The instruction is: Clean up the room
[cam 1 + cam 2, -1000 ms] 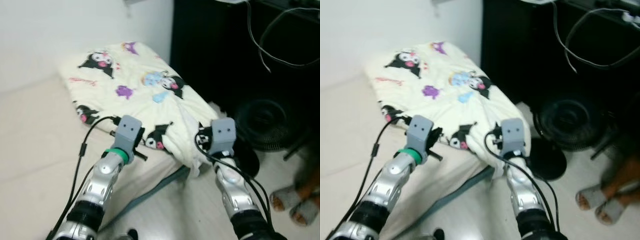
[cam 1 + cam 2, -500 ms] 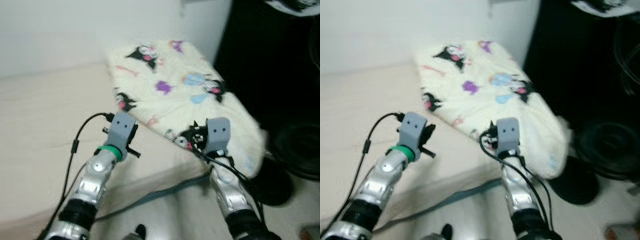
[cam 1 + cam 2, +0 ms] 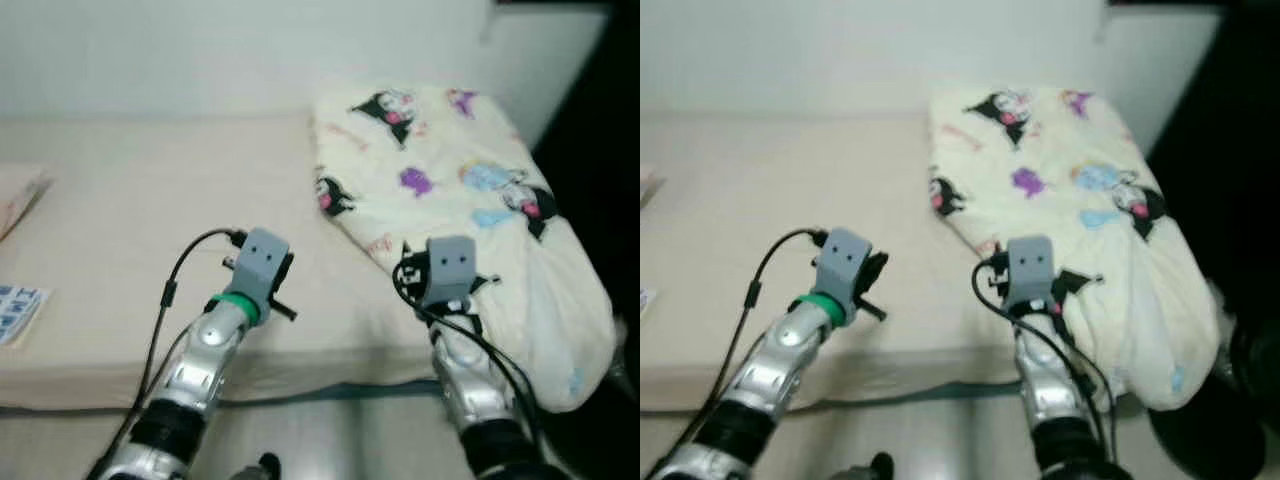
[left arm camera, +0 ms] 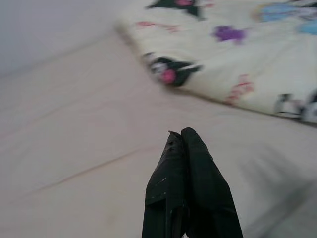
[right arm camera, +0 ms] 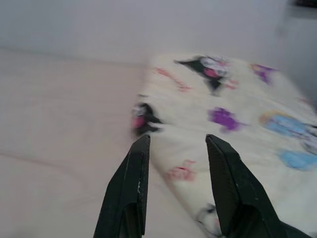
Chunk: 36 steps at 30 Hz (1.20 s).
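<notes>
Cartoon-print quilt (image 3: 455,190) bunched on the bed (image 3: 150,250), spilling off its end. Right tool (image 5: 176,148) apart, poised over the quilt's edge; left tool (image 4: 184,144) together above bare mattress. Best to pinch a thick fold before pulling.

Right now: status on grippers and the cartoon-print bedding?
Left gripper shut, over the beige mattress. Right gripper open, empty, at the edge of the cream cartoon-print quilt. Quilt overhangs the bed's right edge.

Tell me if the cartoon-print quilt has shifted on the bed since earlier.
No. The cartoon-print quilt still lies at the bed's right end against the wall; the camera turned.
</notes>
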### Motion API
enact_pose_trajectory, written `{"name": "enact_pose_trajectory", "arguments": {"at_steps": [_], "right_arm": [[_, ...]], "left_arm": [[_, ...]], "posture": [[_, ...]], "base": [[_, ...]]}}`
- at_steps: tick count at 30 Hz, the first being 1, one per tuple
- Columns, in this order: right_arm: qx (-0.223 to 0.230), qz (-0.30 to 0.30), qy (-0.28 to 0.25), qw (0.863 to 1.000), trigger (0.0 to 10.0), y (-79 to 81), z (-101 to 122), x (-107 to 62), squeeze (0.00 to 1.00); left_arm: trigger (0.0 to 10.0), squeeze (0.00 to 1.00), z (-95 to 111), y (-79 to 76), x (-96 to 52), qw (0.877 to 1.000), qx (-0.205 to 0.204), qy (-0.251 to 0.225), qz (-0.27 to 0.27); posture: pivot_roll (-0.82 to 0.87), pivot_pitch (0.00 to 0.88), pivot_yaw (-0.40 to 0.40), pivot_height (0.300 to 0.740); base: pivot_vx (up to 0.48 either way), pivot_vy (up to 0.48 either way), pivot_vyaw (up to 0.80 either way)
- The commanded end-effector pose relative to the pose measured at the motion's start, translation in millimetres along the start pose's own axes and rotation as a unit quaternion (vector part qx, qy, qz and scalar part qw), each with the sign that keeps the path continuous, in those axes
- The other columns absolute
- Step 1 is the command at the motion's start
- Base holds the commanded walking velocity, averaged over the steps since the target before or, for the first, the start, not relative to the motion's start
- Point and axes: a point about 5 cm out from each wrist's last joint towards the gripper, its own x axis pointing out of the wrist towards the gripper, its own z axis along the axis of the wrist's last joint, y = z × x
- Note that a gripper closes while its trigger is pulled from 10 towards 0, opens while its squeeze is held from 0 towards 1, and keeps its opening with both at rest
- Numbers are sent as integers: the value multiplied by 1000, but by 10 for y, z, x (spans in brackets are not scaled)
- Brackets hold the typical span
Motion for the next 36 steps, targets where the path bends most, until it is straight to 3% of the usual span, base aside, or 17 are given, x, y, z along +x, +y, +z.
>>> {"name": "enact_pose_trajectory", "arguments": {"at_steps": [1,6,14,36], "right_arm": [[0,3,17,1000,10000,6,-75,-36,0],[0,2,17,1000,10000,8,-76,-36,0],[11,3,11,1000,10000,19,-62,-41,0],[23,-21,3,1000,10000,-81,-39,-49,0]], "left_arm": [[10000,0,-43,-41,-21,1000,-1,5,-5],[10000,0,-26,-55,-18,1000,-13,-1,-10],[10000,0,-17,-77,-19,1000,8,-5,-16],[10000,0,-12,-122,-15,1000,13,-14,-24]], "posture": [[-39,38,71,722],[-41,38,72,722],[-42,42,74,722],[-57,42,70,722]], "base": [[0,0,775],[0,0,775],[0,0,686],[0,-371,0]]}}
